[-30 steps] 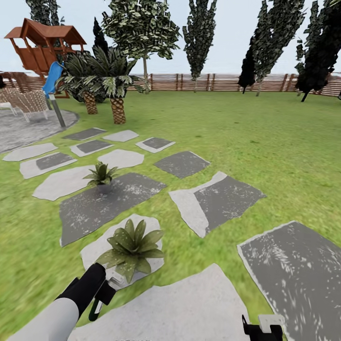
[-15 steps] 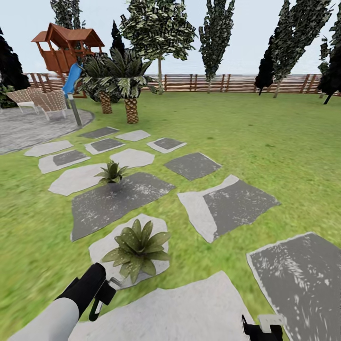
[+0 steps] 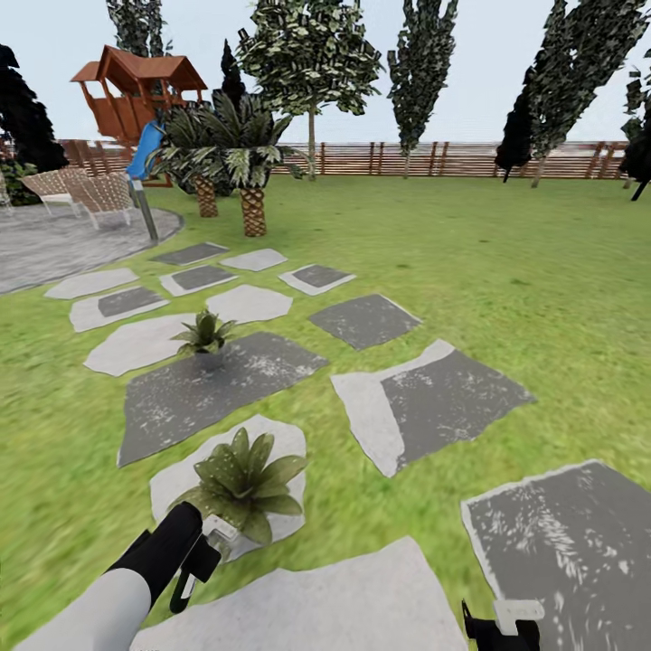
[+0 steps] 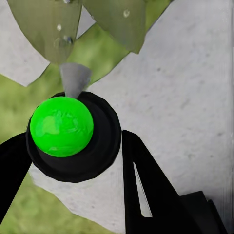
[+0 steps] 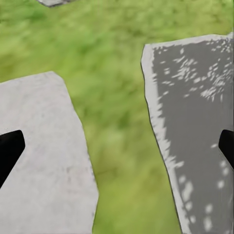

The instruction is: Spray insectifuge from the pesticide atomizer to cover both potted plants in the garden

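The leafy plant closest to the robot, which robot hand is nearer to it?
Left. The left gripper, holding the pesticide atomizer, sits right beside the near potted plant. The right gripper is far off to the plant's right, over stepping stones and grass.

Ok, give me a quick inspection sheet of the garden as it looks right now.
Surface: green lawn with grey stepping stones.
Job's things: near plant on a pale stone; far plant on the edge of a dark stone; sprayer in the left gripper, nozzle toward the near plant's leaves.
Clutter: nothing seen.
Grippers: left shut on the sprayer; right gripper open, empty, over grass between two stones.
Cables: nothing seen.
Surroundings: wooden fence, trees, palms, playhouse with blue slide, chairs on paving.
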You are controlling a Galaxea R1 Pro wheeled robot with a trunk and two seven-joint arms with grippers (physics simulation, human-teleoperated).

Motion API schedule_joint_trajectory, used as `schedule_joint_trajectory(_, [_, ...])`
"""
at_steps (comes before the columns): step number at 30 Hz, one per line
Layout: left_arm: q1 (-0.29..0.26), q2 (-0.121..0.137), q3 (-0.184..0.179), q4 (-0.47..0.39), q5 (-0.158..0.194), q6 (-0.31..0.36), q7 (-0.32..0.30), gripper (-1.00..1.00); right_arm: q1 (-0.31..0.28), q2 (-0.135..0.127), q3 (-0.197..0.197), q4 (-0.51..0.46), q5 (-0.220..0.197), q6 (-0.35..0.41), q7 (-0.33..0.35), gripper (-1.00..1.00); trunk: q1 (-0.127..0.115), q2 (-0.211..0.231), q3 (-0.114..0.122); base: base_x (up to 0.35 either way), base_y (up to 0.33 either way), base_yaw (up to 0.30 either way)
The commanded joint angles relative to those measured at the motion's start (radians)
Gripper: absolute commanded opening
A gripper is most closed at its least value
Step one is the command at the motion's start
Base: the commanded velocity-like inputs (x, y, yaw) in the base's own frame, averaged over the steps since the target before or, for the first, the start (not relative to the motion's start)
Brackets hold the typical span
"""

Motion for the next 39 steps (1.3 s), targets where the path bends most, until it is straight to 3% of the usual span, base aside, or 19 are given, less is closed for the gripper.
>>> schedule_joint_trajectory(1, [-0.001, 0.001, -0.004, -0.002, -0.01, 0.003, -0.009, -1.0, -0.001, 0.0, -0.004, 0.001, 0.011, -0.003, -0.006, 1.0, 0.0, 0.0, -0.001, 0.113, -0.235, 0.257])
schedule_joint_trajectory(17, [-0.001, 0.001, -0.007, -0.002, -0.01, 0.003, -0.009, -1.0, 0.0, 0.0, -0.005, 0.001, 0.011, -0.003, -0.006, 1.0, 0.0, 0.0, 0.005, 0.014, -0.266, 0.265])
schedule_joint_trajectory(22, [-0.001, 0.001, -0.004, -0.002, -0.01, 0.004, -0.009, -1.0, 0.0, 0.0, -0.005, 0.001, 0.011, -0.003, -0.006, 1.0, 0.0, 0.0, 0.006, 0.0, -0.265, 0.053])
schedule_joint_trajectory(39, [-0.001, 0.001, -0.004, -0.001, -0.01, 0.003, -0.009, -1.0, -0.001, 0.0, -0.004, 0.002, 0.011, -0.003, -0.006, 1.0, 0.0, 0.0, 0.006, 0.0, -0.062, 0.173])
